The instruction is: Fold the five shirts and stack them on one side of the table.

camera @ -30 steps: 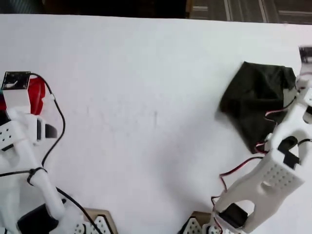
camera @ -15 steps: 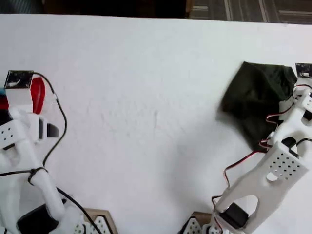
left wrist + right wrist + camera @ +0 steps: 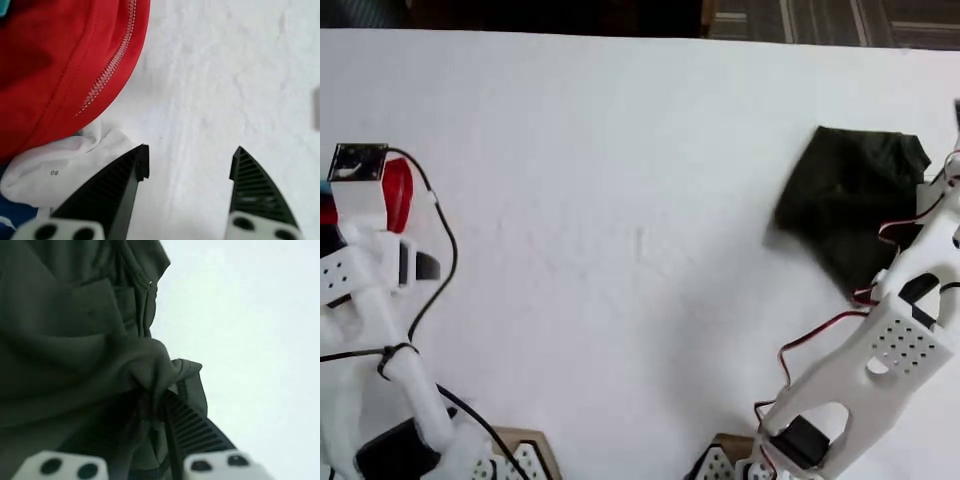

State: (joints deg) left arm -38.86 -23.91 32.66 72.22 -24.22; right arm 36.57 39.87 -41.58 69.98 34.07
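Pinching a bunched fold of the dark green shirt (image 3: 65, 340), the right gripper (image 3: 157, 402) is clamped narrow; the left gripper (image 3: 190, 156) gapes wide over the white table (image 3: 225, 75), red shirt (image 3: 60, 60) just beside one finger.

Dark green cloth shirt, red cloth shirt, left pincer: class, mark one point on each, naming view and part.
dark green cloth shirt (image 3: 840, 205): high view, middle of crumpled fabric.
red cloth shirt (image 3: 55, 65): left wrist view, fabric beside the stitched seam.
left pincer (image 3: 190, 152): left wrist view, midway between its open fingertips.
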